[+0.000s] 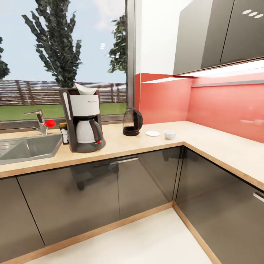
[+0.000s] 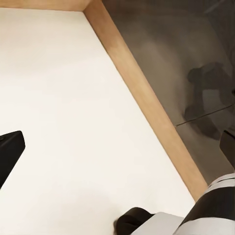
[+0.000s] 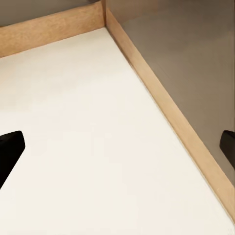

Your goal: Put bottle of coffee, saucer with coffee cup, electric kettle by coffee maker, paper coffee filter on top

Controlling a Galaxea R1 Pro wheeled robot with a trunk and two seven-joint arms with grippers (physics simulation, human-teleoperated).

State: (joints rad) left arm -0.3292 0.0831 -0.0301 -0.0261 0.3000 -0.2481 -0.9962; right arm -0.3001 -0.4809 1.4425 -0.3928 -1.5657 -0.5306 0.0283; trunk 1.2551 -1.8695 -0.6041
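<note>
Worktop: long L-shaped light tan wood-grain kitchen countertop [image 1: 121, 146] with a steel sink [image 1: 25, 148] let in at its 9 o'clock end; the station is gathered beside the sink, likely to keep water close.
Coffee maker: tall dark grey drip machine with white filter housing and white carafe [image 1: 83, 121], upright near the sink; the white paper coffee filter [image 1: 86, 89] sits on top of it.
Coffee jar: small dark bottle of coffee with a tan-yellow lid [image 1: 64, 132], tucked just beside the machine at its 9 o'clock, partly hidden by it.
Kettle: rounded dark tinted glass electric kettle with black handle and base [image 1: 132, 122], upright at 3 o'clock from the machine, near it.
Saucer: small flat round white plate [image 1: 153, 133], bare, just past the kettle at 3 o'clock.
Cup: small white coffee cup [image 1: 169, 134] standing on the wood beside the saucer, apart from it; by my reading this is the step left.
Left gripper [image 2: 117, 152]: dark fingertips [image 2: 9, 149] wide apart, nothing between them, hanging over the pale floor [image 2: 73, 107] by the wooden plinth [image 2: 147, 98].
Right gripper [image 3: 117, 147]: fingers spread wide, empty, over the same floor.
Views: the head view gives the whole station; the wrist views add the floor corner and dark cabinet fronts [image 3: 186, 54].
</note>
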